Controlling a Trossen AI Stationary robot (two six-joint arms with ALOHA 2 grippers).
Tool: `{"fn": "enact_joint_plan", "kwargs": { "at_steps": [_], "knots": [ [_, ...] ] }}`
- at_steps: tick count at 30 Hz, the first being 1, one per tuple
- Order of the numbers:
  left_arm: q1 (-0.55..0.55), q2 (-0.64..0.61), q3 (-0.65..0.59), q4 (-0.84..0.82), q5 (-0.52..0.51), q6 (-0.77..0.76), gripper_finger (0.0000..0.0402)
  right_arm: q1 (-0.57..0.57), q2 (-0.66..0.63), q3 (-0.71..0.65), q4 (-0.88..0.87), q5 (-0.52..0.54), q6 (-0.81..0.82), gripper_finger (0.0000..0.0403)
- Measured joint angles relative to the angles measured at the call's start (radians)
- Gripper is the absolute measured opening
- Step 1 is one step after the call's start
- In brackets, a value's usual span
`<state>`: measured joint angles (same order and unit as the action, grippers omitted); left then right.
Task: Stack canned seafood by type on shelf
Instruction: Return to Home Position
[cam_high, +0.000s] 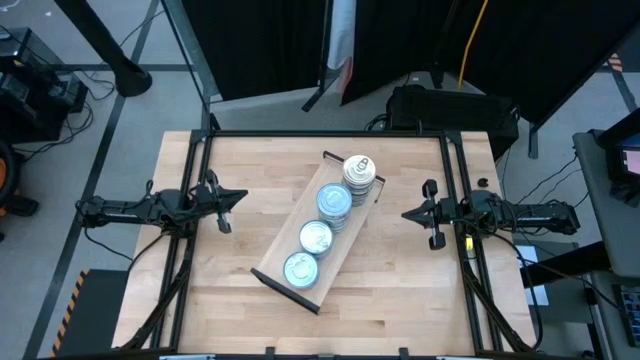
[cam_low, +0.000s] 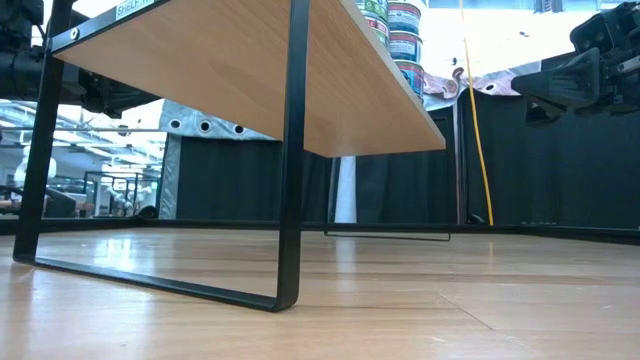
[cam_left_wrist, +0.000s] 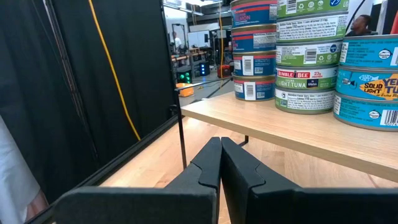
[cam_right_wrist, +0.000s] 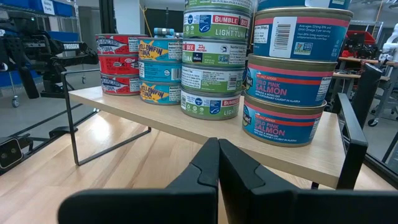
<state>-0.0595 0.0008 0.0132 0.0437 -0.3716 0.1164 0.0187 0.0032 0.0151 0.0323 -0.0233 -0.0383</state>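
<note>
Both jaws pressed together, empty; tins (cam_right_wrist: 283, 84) stand in four label-matched stacks on the wooden shelf (cam_right_wrist: 292, 163).

Bright, even overhead light on the tabletop (cam_high: 400, 300); washed-out glare behind the tins (cam_low: 405, 45) in the low view.

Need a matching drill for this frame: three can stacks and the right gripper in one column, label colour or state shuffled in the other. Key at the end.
Column one
1. pink salmon stack
2. Bumble Bee light tuna stack
3. yellowfin stack
4. right gripper

Column two
A. green labels
B. shut, holding nothing
C. blue-and-yellow labels
D. blue labels with pink-red bands

Pairs: 1-D, 2-A, 3-C, 4-B.

The left gripper is shut too, waiting at the table's left side.
</note>
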Motion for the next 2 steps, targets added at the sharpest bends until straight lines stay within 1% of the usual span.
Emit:
{"fn": "enact_joint_plan", "kwargs": {
  "at_steps": [2],
  "knots": [
    [0.0,0.0,0.0,0.0,0.0,0.0,0.0013,0.0,0.0,0.0,0.0,0.0,0.0,0.0]
  ]
}}
